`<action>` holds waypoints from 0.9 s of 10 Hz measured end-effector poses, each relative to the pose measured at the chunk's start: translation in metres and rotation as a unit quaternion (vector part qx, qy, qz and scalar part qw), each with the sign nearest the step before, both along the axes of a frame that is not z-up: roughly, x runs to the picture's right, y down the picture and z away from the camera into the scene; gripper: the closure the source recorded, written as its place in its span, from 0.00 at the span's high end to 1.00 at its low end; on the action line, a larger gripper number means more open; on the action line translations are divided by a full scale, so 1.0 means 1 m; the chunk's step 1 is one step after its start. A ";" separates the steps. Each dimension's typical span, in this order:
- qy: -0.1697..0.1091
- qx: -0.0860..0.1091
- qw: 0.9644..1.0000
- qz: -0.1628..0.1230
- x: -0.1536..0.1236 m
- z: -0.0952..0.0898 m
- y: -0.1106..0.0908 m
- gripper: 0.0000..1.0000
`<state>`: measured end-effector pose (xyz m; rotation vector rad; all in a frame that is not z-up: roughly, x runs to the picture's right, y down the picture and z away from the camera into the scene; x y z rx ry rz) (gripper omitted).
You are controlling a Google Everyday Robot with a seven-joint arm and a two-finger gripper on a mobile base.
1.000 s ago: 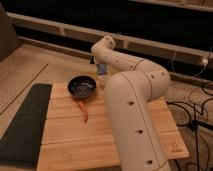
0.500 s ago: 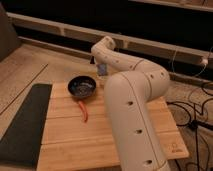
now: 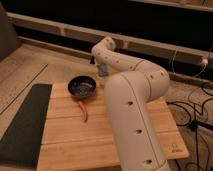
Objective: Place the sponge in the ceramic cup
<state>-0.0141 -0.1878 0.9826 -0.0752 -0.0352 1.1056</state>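
A white robot arm (image 3: pixel 131 105) rises from the near edge of a wooden table (image 3: pixel 65 135) and bends back toward a black pan (image 3: pixel 81 86) with a red handle (image 3: pixel 83 111), which serves as the landmark here. The gripper (image 3: pixel 101 65) hangs under the arm's wrist, just behind and to the right of the pan, above the table's far edge. It is closed, and mostly hidden by the wrist. The small blue block behind the pan and raised off the wood is part of the gripper itself; the sponge cannot be made out. The ceramic cup cannot be seen; the arm may be covering it. With the sponge not made out either, the coming move turns on where the cup lies from the pan, which this view does not settle. A dark mat (image 3: pixel 22 125) lies left of the pan.
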 end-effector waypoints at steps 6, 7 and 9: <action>0.001 -0.002 1.000 -0.003 -0.001 0.003 0.003 0.00; 0.002 -0.002 1.000 -0.005 -0.001 0.004 0.004 0.00; 0.002 -0.001 1.000 -0.008 -0.001 0.005 0.004 0.00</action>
